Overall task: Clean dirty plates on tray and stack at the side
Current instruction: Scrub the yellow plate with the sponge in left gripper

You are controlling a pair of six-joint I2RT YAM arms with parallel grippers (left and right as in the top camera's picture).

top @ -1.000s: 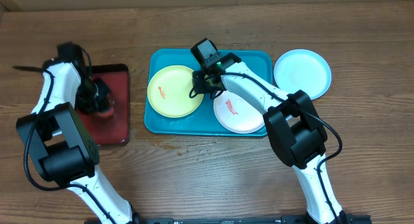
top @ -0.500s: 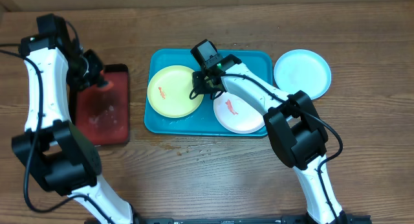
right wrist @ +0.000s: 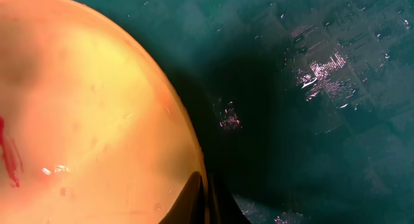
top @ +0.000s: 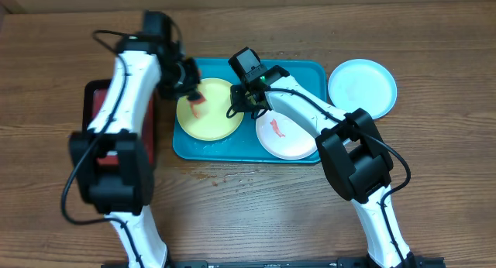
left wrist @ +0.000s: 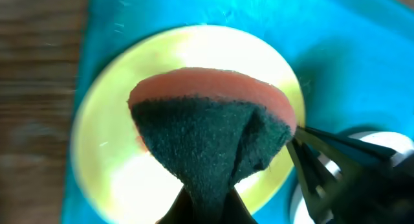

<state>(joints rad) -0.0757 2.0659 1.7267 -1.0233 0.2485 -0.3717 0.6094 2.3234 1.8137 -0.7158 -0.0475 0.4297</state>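
The yellow-green plate (top: 213, 117) lies at the left of the teal tray (top: 298, 73) and bears a red smear. My left gripper (top: 192, 92) hovers over it, shut on a sponge (top: 195, 101). In the left wrist view the sponge (left wrist: 207, 140) shows dark green with an orange back, above the plate (left wrist: 107, 166). My right gripper (top: 246, 99) is shut on the plate's right rim, and the right wrist view shows the fingers (right wrist: 206, 195) pinching that rim (right wrist: 84, 107). The white plate (top: 291, 140), smeared red, lies at the tray's right. The light blue plate (top: 362, 86) lies on the table, right of the tray.
A dark red, black-rimmed tray (top: 97, 101) sits on the table left of the teal tray, partly under my left arm. The wooden table extends in front of both trays.
My left arm has swung right from the dark red tray, carrying the sponge to above the yellow-green plate. My right gripper has stayed on the plate's rim.
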